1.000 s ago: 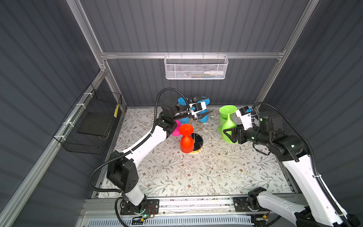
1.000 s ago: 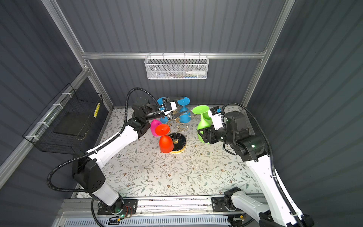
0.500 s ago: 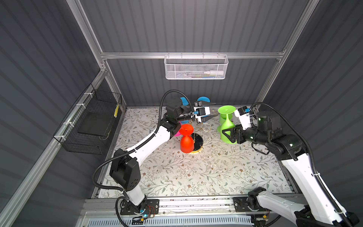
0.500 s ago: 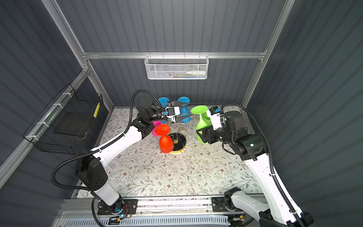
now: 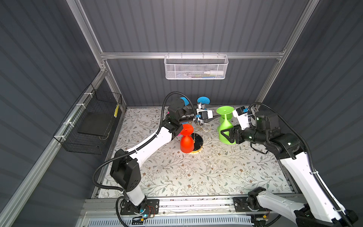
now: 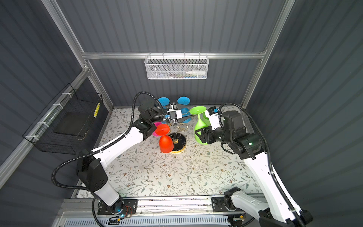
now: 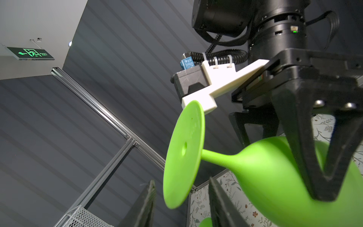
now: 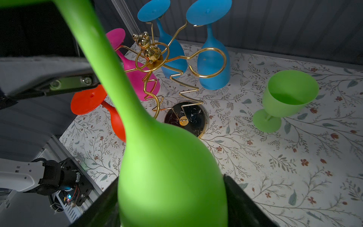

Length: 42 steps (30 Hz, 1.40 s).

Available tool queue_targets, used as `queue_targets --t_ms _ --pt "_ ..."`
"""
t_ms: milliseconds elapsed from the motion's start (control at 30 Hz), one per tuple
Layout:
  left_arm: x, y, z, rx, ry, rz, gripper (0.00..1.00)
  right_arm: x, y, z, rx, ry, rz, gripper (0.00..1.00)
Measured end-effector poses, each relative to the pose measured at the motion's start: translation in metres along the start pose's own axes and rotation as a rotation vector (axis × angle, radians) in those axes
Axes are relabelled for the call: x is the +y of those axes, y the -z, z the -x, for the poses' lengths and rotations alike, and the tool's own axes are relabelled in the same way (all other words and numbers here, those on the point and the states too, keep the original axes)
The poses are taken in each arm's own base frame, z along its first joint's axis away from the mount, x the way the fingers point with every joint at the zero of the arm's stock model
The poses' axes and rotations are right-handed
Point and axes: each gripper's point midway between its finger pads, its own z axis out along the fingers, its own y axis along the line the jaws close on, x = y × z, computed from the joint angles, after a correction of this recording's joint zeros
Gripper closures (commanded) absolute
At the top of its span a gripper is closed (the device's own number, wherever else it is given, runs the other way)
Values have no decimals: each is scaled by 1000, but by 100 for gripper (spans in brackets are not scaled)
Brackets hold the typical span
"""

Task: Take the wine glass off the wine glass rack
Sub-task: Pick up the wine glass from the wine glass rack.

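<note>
Plastic or silicone, to judge by the matte, opaque skin, makes up the green glass [image 5: 224,125]. It is probably light, tough and slightly yielding, not brittle. It hangs foot-up, clear of the rack [image 8: 186,115] and beside it on the right arm's side. Whether its rim touches the table [image 5: 196,176] I cannot tell.

The right gripper [image 5: 225,135] has it by the bowl [image 8: 170,176], one finger [image 7: 302,149] on each flank, pinching the wide part. That looks a sound hold, since the bowl fills the jaws. The curve tapers towards the stem [image 7: 218,157], though, so a smooth wall could creep out of a loose squeeze. Firm pressure should not harm this material.

The left gripper [image 5: 217,117] points level at the edge of the foot [image 7: 184,155]. Its fingers [image 7: 146,206] stand apart. The foot's rim shows in that gap in the left wrist view, but I cannot tell whether either finger touches it. The thin stem just under the foot would be the second good hold, as the disc stops any slide.

Two blue glasses [image 8: 213,64], a pink glass [image 8: 137,78] and a red glass [image 5: 186,144] hang on the rack. A second green glass [image 8: 288,94] stands upright on the table.
</note>
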Motion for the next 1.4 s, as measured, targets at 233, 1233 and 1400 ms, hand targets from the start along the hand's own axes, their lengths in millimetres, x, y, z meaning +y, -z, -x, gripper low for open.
queue_targets --t_ms 233,1233,1400 --pt "3 -1 1 -1 -21 16 62 1 0 0 1 -7 7 73" --pt "8 9 -16 81 19 110 100 7 13 11 -94 -46 25 20" --pt "11 20 -17 133 160 187 100 12 32 30 -222 -49 60 17"
